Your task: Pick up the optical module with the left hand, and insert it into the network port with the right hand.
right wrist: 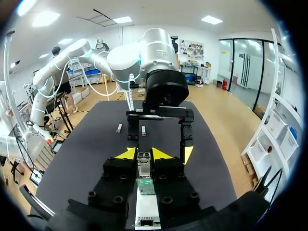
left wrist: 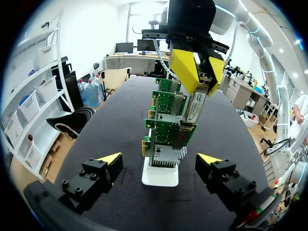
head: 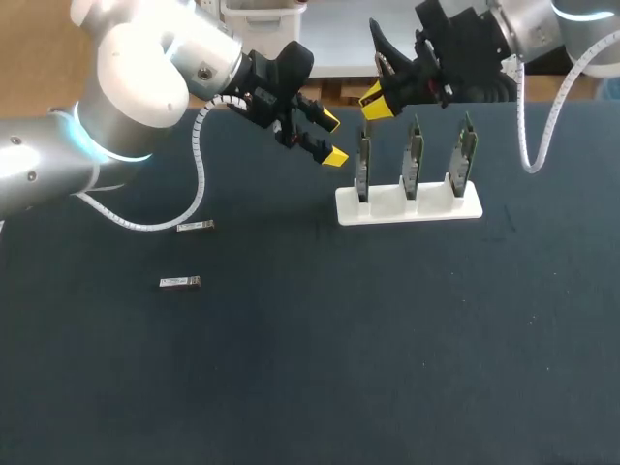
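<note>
My right gripper [head: 378, 102] is shut on an optical module [left wrist: 196, 103], a small silver block, and holds it upright at the top edge of the leftmost network card [head: 363, 160]. In the right wrist view the module [right wrist: 143, 163] sits between the yellow tips, right above the green card [right wrist: 144, 186]. My left gripper [head: 332, 139] hangs open and empty just left of the rack; in its own view the left gripper [left wrist: 159, 159] faces the cards end-on. Two more optical modules [head: 195, 226] [head: 180, 282] lie on the dark mat at the left.
Three network cards stand upright in a white rack [head: 409, 205] at the back middle of the table. The white coiled cable [head: 199, 165] of the left arm hangs over the mat near the spare modules.
</note>
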Tool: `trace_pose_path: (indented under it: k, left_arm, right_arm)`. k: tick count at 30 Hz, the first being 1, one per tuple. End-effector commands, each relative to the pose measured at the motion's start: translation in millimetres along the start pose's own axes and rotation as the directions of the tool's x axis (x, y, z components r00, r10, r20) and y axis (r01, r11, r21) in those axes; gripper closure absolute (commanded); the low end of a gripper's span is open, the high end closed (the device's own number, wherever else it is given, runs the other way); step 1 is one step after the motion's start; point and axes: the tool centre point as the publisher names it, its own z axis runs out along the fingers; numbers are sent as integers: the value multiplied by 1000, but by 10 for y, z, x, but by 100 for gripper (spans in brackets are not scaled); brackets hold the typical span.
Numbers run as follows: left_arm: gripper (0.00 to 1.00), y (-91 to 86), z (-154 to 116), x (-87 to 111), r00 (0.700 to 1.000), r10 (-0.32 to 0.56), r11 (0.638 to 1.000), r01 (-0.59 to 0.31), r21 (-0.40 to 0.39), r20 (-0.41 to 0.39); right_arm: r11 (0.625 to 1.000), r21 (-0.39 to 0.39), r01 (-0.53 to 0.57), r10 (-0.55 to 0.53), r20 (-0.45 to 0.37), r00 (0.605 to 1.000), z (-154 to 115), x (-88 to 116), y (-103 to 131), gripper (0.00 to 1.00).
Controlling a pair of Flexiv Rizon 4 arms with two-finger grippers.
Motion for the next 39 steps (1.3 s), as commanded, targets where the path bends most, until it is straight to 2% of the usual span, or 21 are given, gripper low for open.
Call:
trace_pose_path:
  k: [1,10,28,39]
  left_arm:
    - [0,20,4,-15,1000,-2,1000,2,4,-7]
    - [0,20,4,-15,1000,-2,1000,2,4,-7]
    - [0,20,4,-15,1000,-2,1000,2,4,-7]
    - [0,20,4,-15,1000,-2,1000,2,4,-7]
  right_arm:
    - [1000,0,3,-3,3,1000,13,-10,-12,100]
    - [1000,0,17,-17,1,1000,31,-39,-46,100]
    - [1000,-3,27,-27,-21,999,52,26,-39,100]
    - [998,5,59,-59,-20,998,19,-34,-51,100]
